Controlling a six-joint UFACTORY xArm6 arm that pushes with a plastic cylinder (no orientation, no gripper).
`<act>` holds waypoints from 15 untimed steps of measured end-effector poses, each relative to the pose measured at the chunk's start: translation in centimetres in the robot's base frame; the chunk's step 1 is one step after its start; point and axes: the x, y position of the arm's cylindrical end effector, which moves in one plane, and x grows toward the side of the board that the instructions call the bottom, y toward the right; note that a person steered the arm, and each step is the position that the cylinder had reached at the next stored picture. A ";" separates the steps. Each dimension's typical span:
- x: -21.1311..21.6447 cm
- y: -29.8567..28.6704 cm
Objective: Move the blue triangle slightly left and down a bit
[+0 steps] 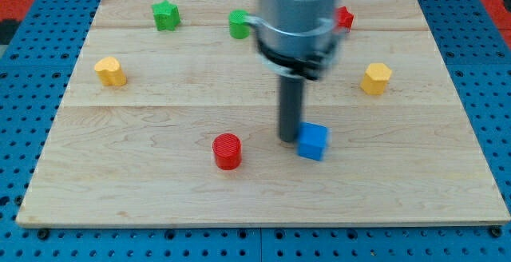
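In the camera view you see the worktop (263, 190), a pale wooden board. My tip (288, 139) is down on it, touching the left side of the blue block (313, 141), just right of centre and below the middle. That block is bright blue and looks boxy from here; you cannot make out a triangle shape. The end effector is a plain rod with no jaws to part or close. A red cylinder (227, 151) sits to the left of the tip, apart from it. A yellow block (111, 71) lies at the view's left, another yellow block (375, 78) at the right. Along the top are a green block (166, 15), a second green block (238, 24) and a red block (344, 17), the last two partly hidden by the arm.
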 end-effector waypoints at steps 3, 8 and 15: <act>-7.6 7.7; -15.4 -4.8; -18.6 -19.1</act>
